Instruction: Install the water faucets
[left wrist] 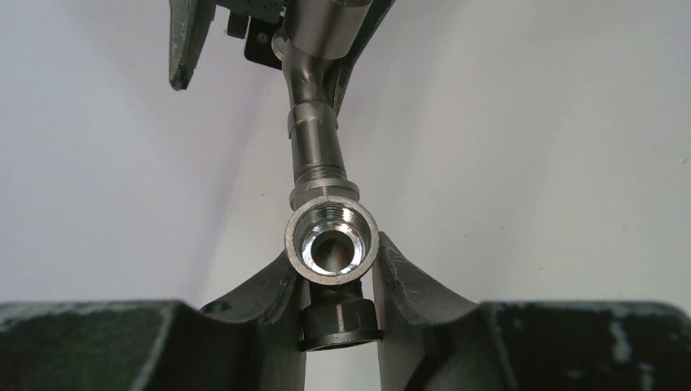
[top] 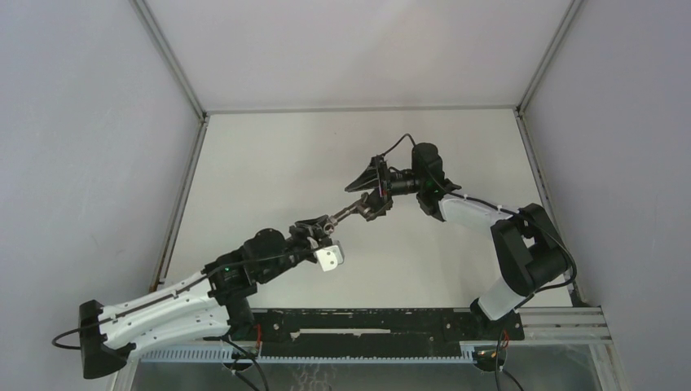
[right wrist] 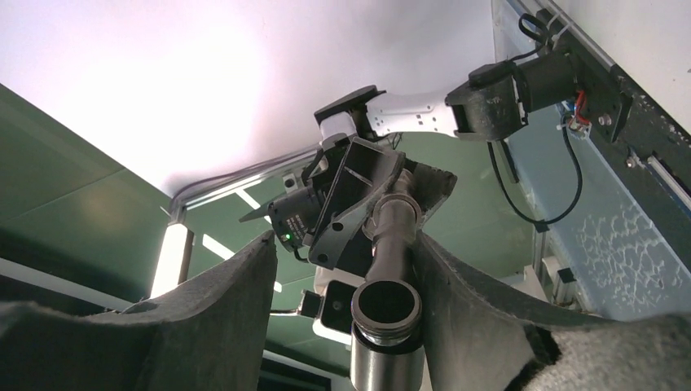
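The grey metal faucet [top: 349, 212] hangs in the air above the table [top: 269, 155], bridging the two grippers. My left gripper [top: 316, 230] is shut on its short fitting. In the left wrist view the fitting's threaded ring [left wrist: 332, 240] sits between my left fingers [left wrist: 261, 297], and the slim stem [left wrist: 314, 155] runs up from it, seemingly joined. My right gripper [top: 371, 194] is open around the stem's far end. In the right wrist view the stem [right wrist: 391, 244] and its round end [right wrist: 385, 305] rest against the right finger [right wrist: 468, 301], with a wide gap to the left one [right wrist: 204, 318].
Grey enclosure walls [top: 90, 138] stand on the left, back and right of the white table. A black rail [top: 367, 326] carrying the arm bases runs along the near edge. The left arm's body [right wrist: 424, 110] shows beyond the faucet in the right wrist view.
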Action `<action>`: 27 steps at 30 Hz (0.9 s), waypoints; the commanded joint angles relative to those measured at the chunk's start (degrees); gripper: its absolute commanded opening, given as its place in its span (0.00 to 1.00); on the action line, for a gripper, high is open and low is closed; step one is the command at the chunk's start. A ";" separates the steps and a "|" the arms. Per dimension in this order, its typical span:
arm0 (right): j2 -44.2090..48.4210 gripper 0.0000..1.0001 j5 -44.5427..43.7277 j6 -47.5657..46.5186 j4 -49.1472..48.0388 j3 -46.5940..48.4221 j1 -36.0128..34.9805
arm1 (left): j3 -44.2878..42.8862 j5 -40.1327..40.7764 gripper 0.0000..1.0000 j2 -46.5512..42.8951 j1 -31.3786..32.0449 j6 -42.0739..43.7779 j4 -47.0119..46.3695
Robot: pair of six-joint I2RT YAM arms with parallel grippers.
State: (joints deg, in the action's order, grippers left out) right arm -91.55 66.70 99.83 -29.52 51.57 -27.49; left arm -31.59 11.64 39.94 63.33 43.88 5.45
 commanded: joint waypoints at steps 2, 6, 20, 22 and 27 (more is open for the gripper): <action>1.80 0.69 -3.40 2.50 -5.08 0.37 1.30 | -0.76 -7.66 0.00 -0.04 -2.93 -7.35 6.06; 2.10 0.76 -3.41 0.36 -2.66 -0.39 0.82 | -2.93 -9.02 0.00 1.05 -5.32 -11.96 6.87; 4.72 0.93 -2.86 -7.55 6.57 -0.68 1.79 | -9.07 -26.22 0.00 2.24 -18.27 -26.96 9.38; 5.07 0.93 -2.82 -7.83 6.95 -0.68 1.73 | -10.03 -28.78 0.00 3.15 -19.88 -29.07 9.65; 5.65 0.93 -1.66 -7.50 5.71 -0.68 1.52 | -11.31 -30.81 0.00 4.97 -21.75 -30.96 10.07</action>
State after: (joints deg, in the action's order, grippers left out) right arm -89.36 63.51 93.06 -22.26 50.26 -26.55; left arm -38.72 -15.59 44.05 42.78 16.88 17.06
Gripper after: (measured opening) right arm 0.933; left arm 0.343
